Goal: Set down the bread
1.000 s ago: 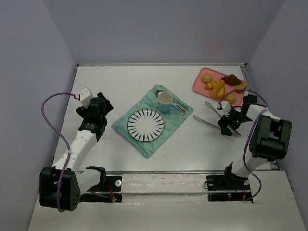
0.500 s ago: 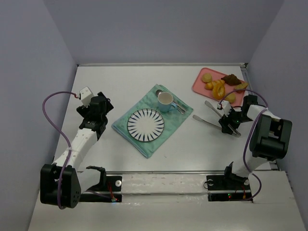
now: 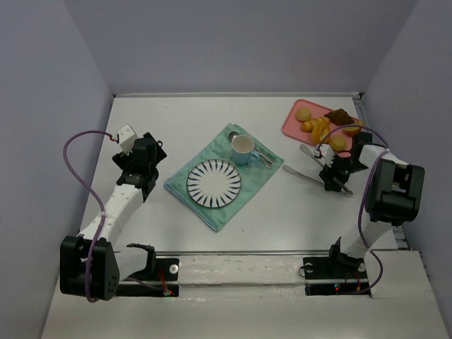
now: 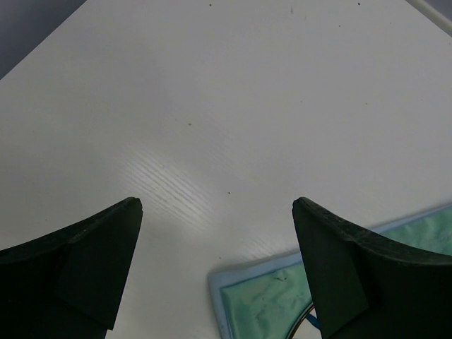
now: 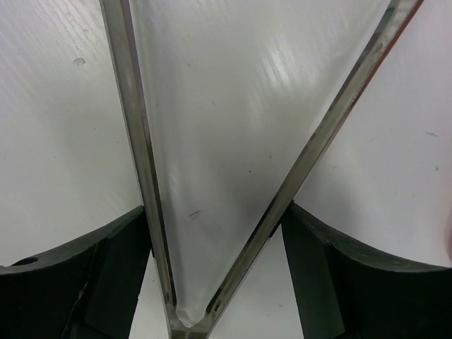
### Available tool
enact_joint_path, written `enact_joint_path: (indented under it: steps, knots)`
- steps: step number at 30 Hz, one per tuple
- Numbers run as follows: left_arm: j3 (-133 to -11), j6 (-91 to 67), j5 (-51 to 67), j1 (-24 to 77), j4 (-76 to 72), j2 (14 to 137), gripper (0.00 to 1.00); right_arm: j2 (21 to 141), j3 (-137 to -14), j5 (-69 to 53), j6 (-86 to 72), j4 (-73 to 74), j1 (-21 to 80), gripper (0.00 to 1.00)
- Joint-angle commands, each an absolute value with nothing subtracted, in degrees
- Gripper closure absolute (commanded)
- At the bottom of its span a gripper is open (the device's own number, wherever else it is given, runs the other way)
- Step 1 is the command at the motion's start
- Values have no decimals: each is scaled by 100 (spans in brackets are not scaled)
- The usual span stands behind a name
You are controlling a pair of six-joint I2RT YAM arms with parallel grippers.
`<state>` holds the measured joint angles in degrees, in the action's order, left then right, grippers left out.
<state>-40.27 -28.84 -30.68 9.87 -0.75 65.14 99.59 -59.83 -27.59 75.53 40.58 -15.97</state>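
Bread: several golden pieces [image 3: 304,114] lie together at the far right of the table, with one darker brown piece among them.
Bread support: pink tray [image 3: 289,126], set at an angle against the far right edge; all pieces rest on it.
Tongs: metal tongs [image 3: 300,174] lie on the table just near of the tray, their two arms spread in a V toward the left.
Right gripper: right gripper [image 3: 332,176] sits low over the joined end of the tongs; in the wrist view both fingers press on the outer sides of the two arms [image 5: 141,141], so it grips the tongs.
Plate: striped plate [image 3: 213,183] at centre, bare, on a green cloth [image 3: 183,185].
Cup: blue cup [image 3: 244,148] on the far corner of the cloth, a spoon [image 3: 263,155] just to its right.
Left gripper: left gripper [image 3: 145,152] is at the left, well apart from the tray; fingers spread wide and holding nothing, over bare table [image 4: 212,106] with a cloth corner below.
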Motion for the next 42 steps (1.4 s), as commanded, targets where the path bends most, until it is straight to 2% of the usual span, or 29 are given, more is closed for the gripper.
enact_joint_path:
  steps: [1,4,5,6,10,11,16,19,24,27,28,30,31,32,34,35,39,42]
  knots:
    - [-4289,-2909,-3357,967,-132,6530,1,10511,-6029,-2426,7866,4675,-1407,24]
    - [-4272,-2909,-3384,967,-106,6548,1,10494,-5986,-2452,7884,4667,-1406,31]
    - [-4263,-2918,-3384,967,-97,6539,1,10425,-5959,-2478,7910,4650,-1406,36]
    - [-4263,-2909,-3384,967,-88,6530,1,10372,-5889,-2505,7945,4623,-1406,45]
    - [-4175,-2953,-3366,967,-79,6381,1,9889,-5757,-2610,7805,4413,-1406,55]
    - [-4140,-2962,-3366,967,-97,6337,1,9618,-5757,-2689,7770,4369,-1406,60]
    - [-4052,-3102,-3393,967,-88,6109,1,8641,-5915,-3005,7515,4386,-1406,71]
    - [-3982,-3111,-3296,967,-105,5934,1,8019,-6177,-3479,7218,4412,-1406,80]
    - [-3797,-3085,-3120,967,-193,5494,1,7305,-6748,-4795,6498,4081,-1406,82]
    - [-3744,-3068,-3050,967,-193,5196,1,7181,-7336,-5691,5268,3222,-1406,82]
    - [-3727,-3076,-3006,967,-211,5107,1,7172,-7478,-5895,4395,2886,-1406,83]
    - [-3683,-3094,-2770,967,-289,4940,1,7198,-7716,-6422,3310,1535,-1406,83]
    - [-3604,-3076,-2682,967,-351,4748,1,7207,-7691,-6494,1878,851,-1406,83]
    - [-3560,-3067,-2602,967,-404,4668,1,7216,-7612,-6521,1028,-792,-1406,83]
    - [-3498,-2989,-2417,967,-457,4405,1,7242,-7419,-6172,-875,-2120,-1406,83]
    - [-3498,-3014,-2434,967,-414,4325,1,7268,-7383,-5952,-1297,-2919,-1345,83]
    - [-3419,-3006,-2470,967,-422,3921,1,7199,-7383,-4487,-2574,-3129,-1345,82]
    - [-3419,-2927,-2400,967,-457,3666,1,6656,-6944,-3377,-3190,-2551,-1230,82]
